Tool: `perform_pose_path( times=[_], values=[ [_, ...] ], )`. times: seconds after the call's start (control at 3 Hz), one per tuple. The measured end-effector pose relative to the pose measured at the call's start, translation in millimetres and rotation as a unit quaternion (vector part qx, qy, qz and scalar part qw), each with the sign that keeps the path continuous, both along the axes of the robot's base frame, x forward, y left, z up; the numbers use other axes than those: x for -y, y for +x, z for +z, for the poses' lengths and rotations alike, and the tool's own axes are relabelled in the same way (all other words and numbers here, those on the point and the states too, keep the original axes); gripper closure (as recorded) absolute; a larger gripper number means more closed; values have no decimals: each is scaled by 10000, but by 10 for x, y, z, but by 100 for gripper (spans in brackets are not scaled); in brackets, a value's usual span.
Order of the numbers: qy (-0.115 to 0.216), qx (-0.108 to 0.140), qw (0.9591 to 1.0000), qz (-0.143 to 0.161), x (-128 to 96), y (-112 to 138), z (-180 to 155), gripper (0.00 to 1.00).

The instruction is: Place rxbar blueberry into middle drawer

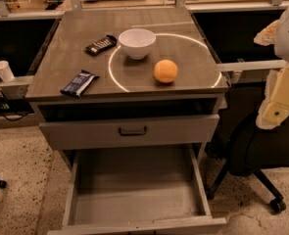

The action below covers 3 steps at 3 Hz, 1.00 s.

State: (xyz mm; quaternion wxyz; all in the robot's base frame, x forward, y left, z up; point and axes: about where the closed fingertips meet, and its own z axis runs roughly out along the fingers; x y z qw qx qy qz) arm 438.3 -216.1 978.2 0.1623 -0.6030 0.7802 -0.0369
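The rxbar blueberry (79, 83), a dark blue wrapped bar, lies flat near the front left corner of the grey cabinet top (193, 53). The middle drawer (134, 199), a wide grey tray, is pulled fully open at the bottom, and nothing lies on its floor. My arm stands at the right edge of the view. Its gripper (267, 33) is held high to the right of the cabinet, well away from the bar and holding nothing that I can see.
A black-wrapped bar (101, 44), a white bowl (137, 42) and an orange (165, 71) sit on the cabinet top. A shallower drawer with a dark handle (132, 130) is just above the open one. A black office chair (256, 151) stands to the right, and a paper cup (3, 70) to the left.
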Motion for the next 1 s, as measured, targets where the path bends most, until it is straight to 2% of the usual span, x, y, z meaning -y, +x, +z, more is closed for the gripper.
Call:
perform_pose_path(
  times=[0.33,0.67,1.0],
  values=[
    [0,1,10000,3,-2,0,0,0],
    [-20,48,9999,138,-81,10,-7,0],
    [-64,415,9936,1050,-749,233,100,0]
  ],
)
